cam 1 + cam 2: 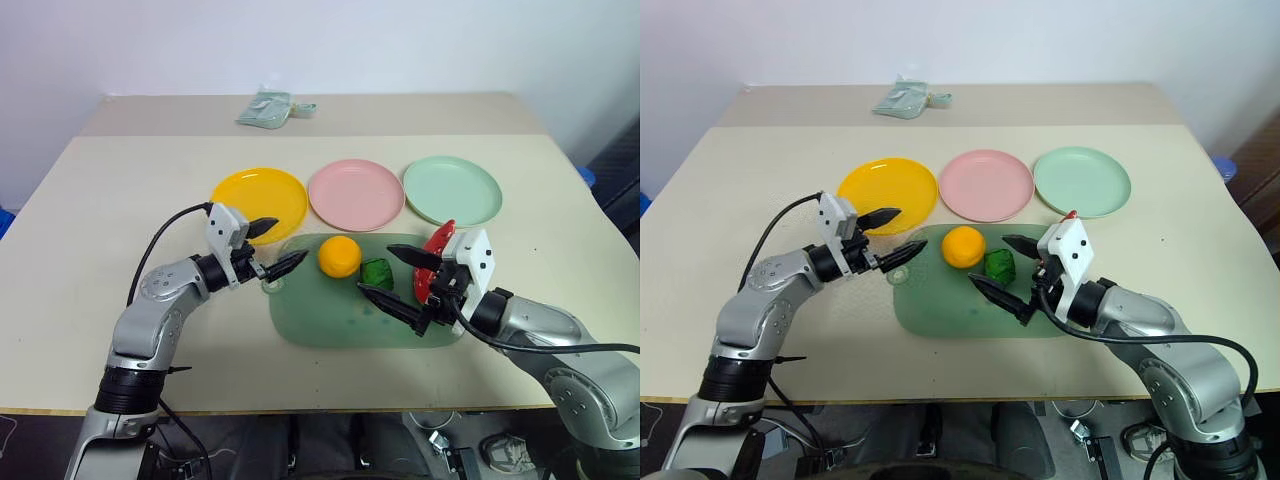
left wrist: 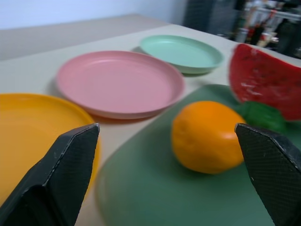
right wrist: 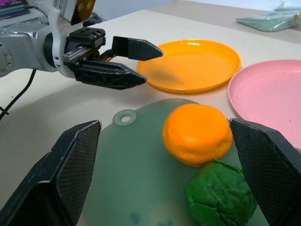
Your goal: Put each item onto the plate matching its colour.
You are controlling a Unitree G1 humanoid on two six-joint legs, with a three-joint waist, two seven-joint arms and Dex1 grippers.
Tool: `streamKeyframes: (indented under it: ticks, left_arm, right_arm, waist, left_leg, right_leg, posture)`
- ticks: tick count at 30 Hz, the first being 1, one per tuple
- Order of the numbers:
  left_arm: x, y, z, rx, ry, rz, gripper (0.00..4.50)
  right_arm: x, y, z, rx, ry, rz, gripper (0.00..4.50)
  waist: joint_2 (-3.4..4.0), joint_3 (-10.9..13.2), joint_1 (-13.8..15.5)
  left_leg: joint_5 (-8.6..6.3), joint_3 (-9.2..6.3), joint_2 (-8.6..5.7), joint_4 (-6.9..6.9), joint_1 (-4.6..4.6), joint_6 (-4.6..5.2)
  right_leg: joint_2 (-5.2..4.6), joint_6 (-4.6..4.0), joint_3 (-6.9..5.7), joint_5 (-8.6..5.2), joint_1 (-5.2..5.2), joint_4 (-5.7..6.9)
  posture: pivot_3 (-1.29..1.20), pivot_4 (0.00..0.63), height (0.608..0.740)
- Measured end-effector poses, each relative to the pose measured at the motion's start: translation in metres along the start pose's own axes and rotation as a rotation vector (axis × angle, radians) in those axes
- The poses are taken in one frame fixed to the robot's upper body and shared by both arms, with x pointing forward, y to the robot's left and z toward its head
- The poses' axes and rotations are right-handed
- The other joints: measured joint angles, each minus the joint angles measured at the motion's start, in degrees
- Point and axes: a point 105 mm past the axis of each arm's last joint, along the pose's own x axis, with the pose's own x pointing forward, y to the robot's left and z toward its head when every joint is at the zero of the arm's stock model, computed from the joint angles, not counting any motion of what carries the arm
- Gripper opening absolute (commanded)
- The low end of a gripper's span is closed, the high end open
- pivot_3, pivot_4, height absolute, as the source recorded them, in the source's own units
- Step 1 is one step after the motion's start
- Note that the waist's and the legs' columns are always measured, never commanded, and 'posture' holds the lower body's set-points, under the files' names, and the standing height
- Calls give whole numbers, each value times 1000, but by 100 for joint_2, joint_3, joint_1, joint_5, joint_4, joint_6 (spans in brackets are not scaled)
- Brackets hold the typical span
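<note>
On the pale green tray (image 1: pixel 320 322) lie the orange fruit (image 1: pixel 340 256), the dark green vegetable (image 3: pixel 220 193) and the red watermelon wedge (image 2: pixel 268 84). Past the tray stand the yellow plate (image 1: pixel 260 195), the pink plate (image 1: pixel 356 193) and the mint plate (image 1: pixel 452 190), all bare. My left gripper (image 1: pixel 283 243) is open at the tray's left end, pointing at the orange fruit and apart from it. My right gripper (image 1: pixel 376 270) is open over the tray's right part. The green vegetable sits between its spread fingers, and the watermelon stands behind its wrist.
A small pale teal cloth bundle (image 1: pixel 268 107) lies at the table's far edge. The tray's ring tab (image 3: pixel 124 117) points towards my left gripper. Bare tabletop stretches to the left and right of the plates.
</note>
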Motion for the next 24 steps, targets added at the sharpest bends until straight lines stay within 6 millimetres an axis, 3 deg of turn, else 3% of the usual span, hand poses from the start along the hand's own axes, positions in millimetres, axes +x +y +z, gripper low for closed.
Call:
streamKeyframes:
  ticks: [8,21,24]
  left_arm:
    - [34,-14,-11,112,108,-251,4454]
    - [59,-15,-27,219,183,-326,4454]
    - [61,-17,-27,217,175,-334,3644]
  right_arm:
    - [2,1,2,-6,-4,10,4500]
    - [1,5,-2,1,4,0,4500]
    - [1,5,-3,4,6,-4,4500]
  waist:
    - [0,0,1]
    - [-2,1,-1]
    - [-2,1,0]
  left_leg:
    - [0,0,0,0,-1,0]
    - [0,0,0,4,-3,3]
    - [0,0,0,4,-3,3]
  right_leg:
    - [1,-1,-1,0,-3,1]
    - [5,1,-1,0,-2,2]
    - [5,1,-1,0,-2,3]
  posture:
    - [0,150,740]
    - [0,150,740]
    - [0,150,740]
